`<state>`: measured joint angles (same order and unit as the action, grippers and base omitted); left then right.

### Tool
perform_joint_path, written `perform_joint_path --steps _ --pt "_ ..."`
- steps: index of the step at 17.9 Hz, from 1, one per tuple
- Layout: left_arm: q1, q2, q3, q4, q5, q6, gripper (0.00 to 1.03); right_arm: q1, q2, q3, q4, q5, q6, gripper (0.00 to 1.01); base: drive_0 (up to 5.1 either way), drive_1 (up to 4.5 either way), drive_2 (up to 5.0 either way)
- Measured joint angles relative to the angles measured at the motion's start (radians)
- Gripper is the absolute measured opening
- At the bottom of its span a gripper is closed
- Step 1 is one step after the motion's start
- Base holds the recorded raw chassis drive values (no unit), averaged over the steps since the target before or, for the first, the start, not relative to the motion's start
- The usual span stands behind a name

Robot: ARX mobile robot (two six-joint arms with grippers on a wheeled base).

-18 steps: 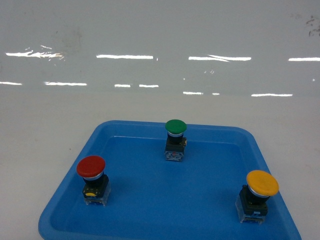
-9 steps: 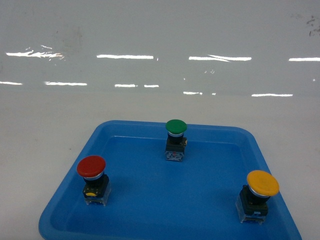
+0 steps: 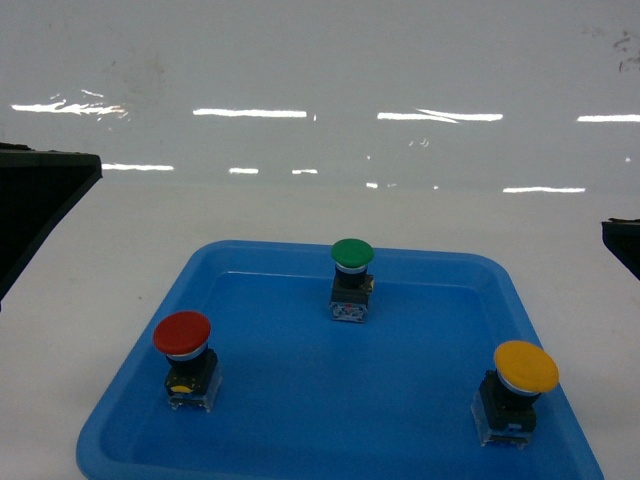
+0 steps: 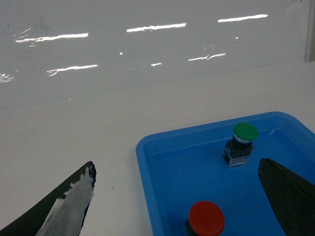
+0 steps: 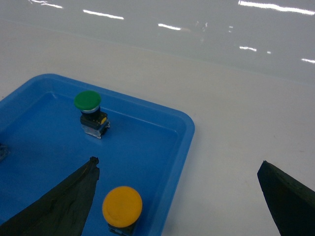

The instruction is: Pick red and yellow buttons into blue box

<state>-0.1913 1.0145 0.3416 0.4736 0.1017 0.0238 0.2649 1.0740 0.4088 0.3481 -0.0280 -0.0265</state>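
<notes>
With both grippers spread wide and empty, the left gripper (image 4: 177, 196) is well away from the green button (image 3: 351, 281) behind the red button (image 3: 184, 358) in the tray (image 3: 300, 430).

We record a blue tray (image 3: 250, 420) on a glossy white desk (image 3: 320, 210). Button caps: red (image 3: 182, 332), yellow (image 3: 525, 366), green (image 3: 352, 253). Bodies black, bases clear. Tool fingers (image 4: 283, 189) black.
</notes>
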Motion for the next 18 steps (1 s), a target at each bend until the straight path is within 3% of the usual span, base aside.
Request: perform_joint_path --steps 3,7,11,13,18 --pt "-0.010 -0.026 0.000 -0.008 0.007 0.002 0.98 0.059 0.006 0.017 -0.023 0.050 -0.007 0.98 0.0 0.00 0.0" --pt "-0.010 -0.026 0.000 -0.009 0.006 0.002 0.98 0.137 0.143 0.053 -0.011 0.082 -0.024 0.98 0.0 0.00 0.0" --pt "-0.010 -0.026 0.000 -0.009 0.007 0.002 0.98 0.164 0.184 0.061 0.001 0.094 -0.023 0.98 0.0 0.00 0.0" --pt "-0.010 -0.026 0.000 -0.008 0.006 0.002 0.98 0.174 0.225 0.067 0.015 0.072 -0.024 0.98 0.0 0.00 0.0" --pt "-0.010 -0.026 0.000 -0.008 0.006 0.002 0.98 0.145 0.306 0.006 0.030 0.058 -0.027 0.98 0.0 0.00 0.0"
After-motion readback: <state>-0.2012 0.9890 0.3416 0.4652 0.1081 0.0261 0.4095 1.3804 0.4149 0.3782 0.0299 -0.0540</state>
